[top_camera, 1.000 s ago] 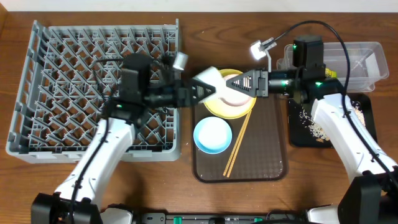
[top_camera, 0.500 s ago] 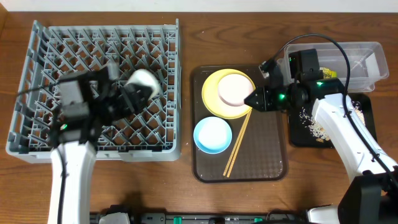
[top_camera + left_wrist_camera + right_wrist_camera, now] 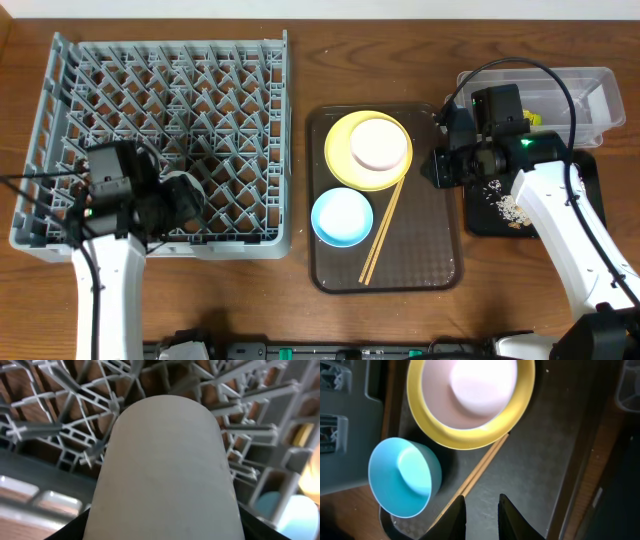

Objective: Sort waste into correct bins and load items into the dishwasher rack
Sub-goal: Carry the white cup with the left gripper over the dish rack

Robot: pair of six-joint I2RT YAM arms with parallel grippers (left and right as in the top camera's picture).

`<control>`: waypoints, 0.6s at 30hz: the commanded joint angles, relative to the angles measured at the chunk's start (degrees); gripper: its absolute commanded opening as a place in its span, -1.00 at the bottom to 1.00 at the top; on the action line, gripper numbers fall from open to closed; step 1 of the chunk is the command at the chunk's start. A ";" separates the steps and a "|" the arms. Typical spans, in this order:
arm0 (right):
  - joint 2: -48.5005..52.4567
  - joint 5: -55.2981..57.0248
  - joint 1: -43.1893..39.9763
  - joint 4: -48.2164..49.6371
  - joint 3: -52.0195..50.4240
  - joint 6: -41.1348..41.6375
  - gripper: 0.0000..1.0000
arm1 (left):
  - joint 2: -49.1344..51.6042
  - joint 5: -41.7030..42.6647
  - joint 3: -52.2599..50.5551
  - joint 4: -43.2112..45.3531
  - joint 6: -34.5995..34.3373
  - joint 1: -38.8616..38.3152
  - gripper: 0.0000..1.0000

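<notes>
Grey dishwasher rack (image 3: 150, 90) far left: left gripper (image 3: 172, 197) is clamped on the small white cup (image 3: 165, 460), low over the front pegs, probably to seat it. Brown tray (image 3: 425, 255) carries the yellow plate (image 3: 340, 165), white-pink bowl (image 3: 378, 143), light blue bowl (image 3: 342, 217) and chopsticks (image 3: 382, 230). Right gripper (image 3: 482, 510) hovers over the tray, fingers narrowly parted, empty.

The table (image 3: 250, 290) is dark brown wood, its grain running left to right in long streaks. It fills nearly all of the overhead view. Beyond its far edge lies a pale, off-white strip (image 3: 400, 8), plain and featureless; whether it is wall or floor I cannot tell. Along the near edge sits a black rail (image 3: 330, 351) with small green bits on it. The light is even and soft and seems to come from above, and shadows on the wood are short with blurred edges. In the right wrist view the wood looks redder and dimmer.
</notes>
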 commanded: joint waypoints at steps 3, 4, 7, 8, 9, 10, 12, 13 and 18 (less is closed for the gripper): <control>-0.61 0.94 -0.68 -0.22 0.52 -0.96 -0.60 | 5.33 -1.75 1.01 2.89 1.09 0.24 -0.53; -0.61 0.94 -0.68 -0.22 0.52 -0.96 -0.60 | 6.45 -1.22 1.01 3.41 1.09 0.24 -0.53; -0.61 0.94 -0.68 -0.28 0.52 -0.96 -0.60 | 8.92 1.05 1.01 4.52 1.11 0.24 -0.53; -0.61 0.94 -0.68 -0.28 0.52 -0.96 -0.59 | 9.60 1.31 1.01 4.83 1.11 0.24 -0.53; -0.61 0.94 -0.68 -0.28 0.52 -0.96 -0.60 | 10.27 1.31 1.01 5.09 1.11 0.24 -0.53; -0.61 0.94 -0.68 -0.28 0.52 -0.96 -0.60 | 10.80 1.31 1.01 5.25 1.11 0.24 -0.53; -0.61 0.94 -0.68 -0.33 0.52 -0.96 -0.59 | 11.76 1.31 1.01 5.31 1.09 0.24 -0.44; -0.61 0.94 -0.68 -0.39 0.52 -0.96 -0.57 | 12.22 1.31 0.98 5.27 1.09 0.24 -0.34; -0.61 0.94 -0.68 -0.52 0.52 -0.94 -0.26 | 13.40 1.38 0.98 4.81 1.07 0.24 0.02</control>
